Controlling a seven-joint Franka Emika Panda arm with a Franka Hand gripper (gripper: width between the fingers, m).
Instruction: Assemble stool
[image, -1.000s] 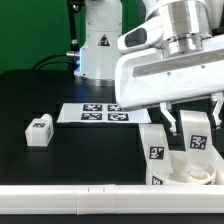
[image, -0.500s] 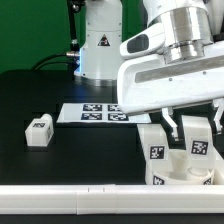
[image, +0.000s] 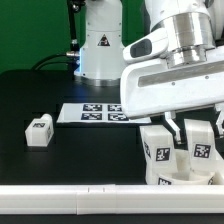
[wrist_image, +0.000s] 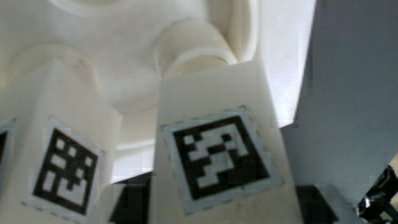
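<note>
Arm: it reaches down from the top of the exterior view's right, wrist tilted, the broad white hand hanging over the stool parts.
Gripper (image: 196, 130): about half open, its dark fingers (image: 172, 127) closed against the sides of the held leg (image: 201, 153), which stands upright.
Seat (image: 186, 180): low at the exterior view's right, on the black table (image: 70, 160), with the held leg and a second leg (image: 156, 152) standing on it side by side.
Wrist view: both upright legs fill the picture, tags facing the camera.
Loose leg (image: 38, 131): alone on the table, well apart toward the exterior view's left.
Marker board (image: 82, 114): flat on the table behind the legs.
Rail (image: 70, 198): along the near table edge.
Change: the hand has drifted toward the exterior view's right, and the held leg's tag sits a little lower; loose leg and marker board have not moved.
</note>
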